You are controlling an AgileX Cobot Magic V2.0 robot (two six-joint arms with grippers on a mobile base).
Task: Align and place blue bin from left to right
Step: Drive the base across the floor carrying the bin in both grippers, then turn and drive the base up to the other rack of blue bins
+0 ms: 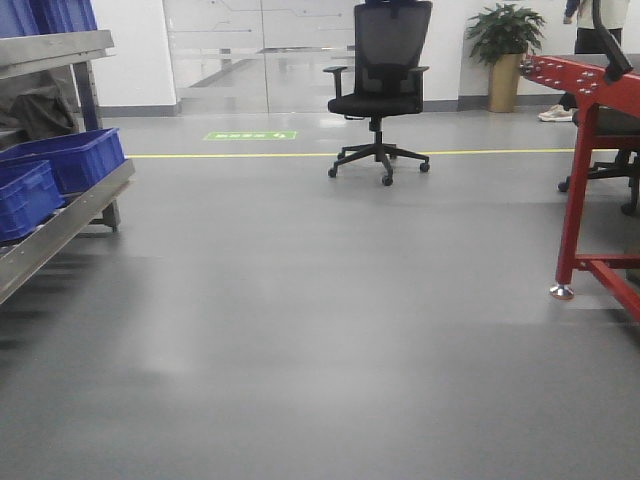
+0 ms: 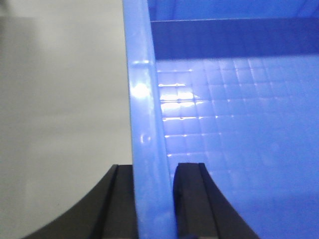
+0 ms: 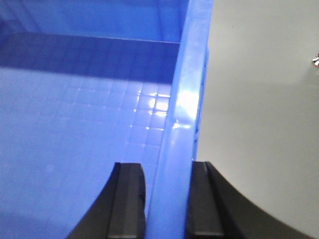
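Note:
A blue bin (image 2: 239,124) with a gridded floor fills the left wrist view. My left gripper (image 2: 154,199) is shut on its left side wall, one black finger (image 2: 119,199) outside and the other inside. In the right wrist view the same blue bin (image 3: 75,124) shows from the other side. There my right gripper (image 3: 167,199) is shut on the right side wall, with one finger (image 3: 204,199) outside over the grey floor. Neither the arms nor the held bin appear in the front view.
A metal rack (image 1: 60,225) at the left carries more blue bins (image 1: 75,158), one nearer (image 1: 25,198). A black office chair (image 1: 380,90) stands ahead beyond open grey floor. A red steel frame (image 1: 585,150) is at the right, a potted plant (image 1: 505,50) behind it.

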